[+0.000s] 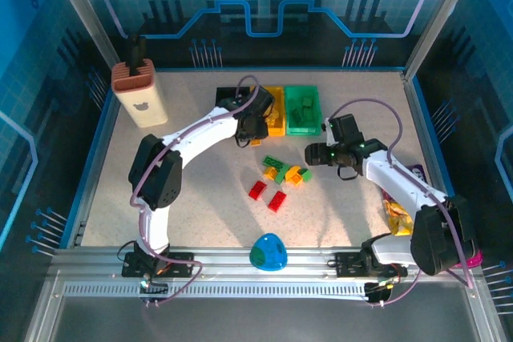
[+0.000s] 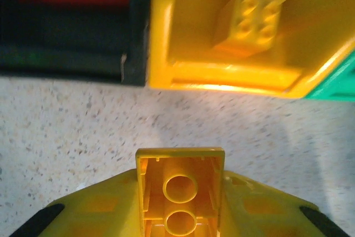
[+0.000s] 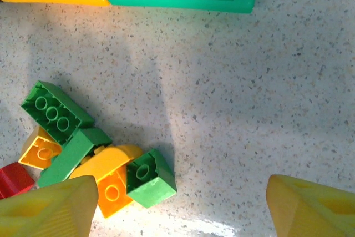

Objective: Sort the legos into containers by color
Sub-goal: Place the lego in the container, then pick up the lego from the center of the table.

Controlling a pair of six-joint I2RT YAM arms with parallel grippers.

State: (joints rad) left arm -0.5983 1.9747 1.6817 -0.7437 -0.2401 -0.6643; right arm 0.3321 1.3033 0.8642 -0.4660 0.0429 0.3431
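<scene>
One yellow lego (image 2: 180,192) is clamped between the fingers of the left hand (image 1: 247,138). Its hollow underside faces the wrist camera, and its long axis runs straight out from the hand toward the yellow container (image 2: 222,76) just ahead. The lego is above bare desk (image 2: 277,131), short of that container's near wall. The black container (image 2: 72,65) stands right beside the yellow one. The right hand (image 3: 177,209) is spread wide over the desk, with a cluster of loose legos (image 3: 83,148) near one fingertip.
</scene>
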